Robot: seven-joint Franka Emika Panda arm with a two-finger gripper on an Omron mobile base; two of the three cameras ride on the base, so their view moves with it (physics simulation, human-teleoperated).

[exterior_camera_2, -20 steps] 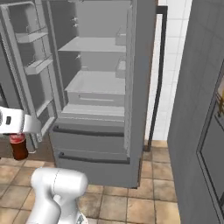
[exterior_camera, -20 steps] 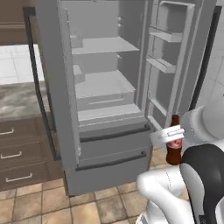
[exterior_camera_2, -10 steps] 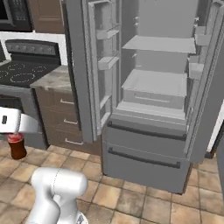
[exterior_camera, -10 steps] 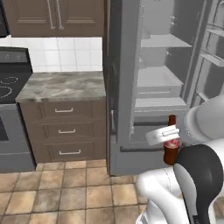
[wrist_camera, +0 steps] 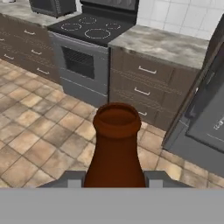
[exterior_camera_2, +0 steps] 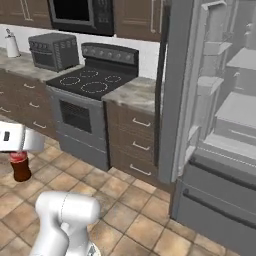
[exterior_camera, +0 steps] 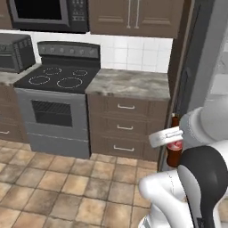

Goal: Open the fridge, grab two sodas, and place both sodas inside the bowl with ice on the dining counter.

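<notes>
- The end effector (exterior_camera: 166, 137) is clamped on a soda (exterior_camera: 174, 149), holding it upright in the air above the tiled floor (exterior_camera: 58, 187).
- In the left base view the soda sits just in front of the arm's white wrist, its red label under the white fingers and its dark body hanging below them.
- In the right base view the end effector (exterior_camera_2: 17, 141) is at the left edge, with the soda (exterior_camera_2: 21, 166) hanging beneath it, red label at the top.
- In the hand view the soda (wrist_camera: 115, 148) rises from between the two fingers (wrist_camera: 72, 178), neck up and seen from behind its round top.
- The fridge (exterior_camera_2: 220, 130) stands open on the right of the right base view: pale shelves and door bins show inside, and the lower drawers are shut.
- Its left door (exterior_camera_2: 176, 85) swings out toward the stove side.
- Left of the fridge is a marbled worktop (exterior_camera_2: 135, 93) over brown drawers (exterior_camera_2: 137, 142).
- Next along is a black-topped stove (exterior_camera_2: 92, 80) with a grey oven front.
- A microwave (exterior_camera: 46, 13) hangs above the stove, and a toaster oven (exterior_camera_2: 54, 51) sits on the worktop to its left.
</notes>
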